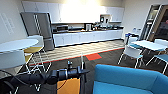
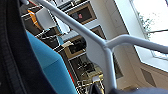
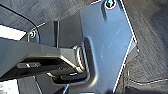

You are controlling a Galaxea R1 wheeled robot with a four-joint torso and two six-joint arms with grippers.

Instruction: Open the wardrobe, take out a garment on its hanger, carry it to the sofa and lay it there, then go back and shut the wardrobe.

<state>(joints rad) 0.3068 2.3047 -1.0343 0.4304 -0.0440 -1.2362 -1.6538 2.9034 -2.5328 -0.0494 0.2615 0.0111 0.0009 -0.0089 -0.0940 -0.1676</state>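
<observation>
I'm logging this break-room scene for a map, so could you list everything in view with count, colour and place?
sofa: one, bright blue, lower right, close to the robot.
hanger: one, white, close in the left wrist view, dark cloth at its base.
fridge: one, steel grey, by the left wall.
cabinets: white, along the far wall under a dark counter.
round table: one, white, left side.
square table: one, white, right side.
chairs: several, white, around both tables.
floor patch: one, red, mid-floor.
left arm: black, entering from lower left.
</observation>
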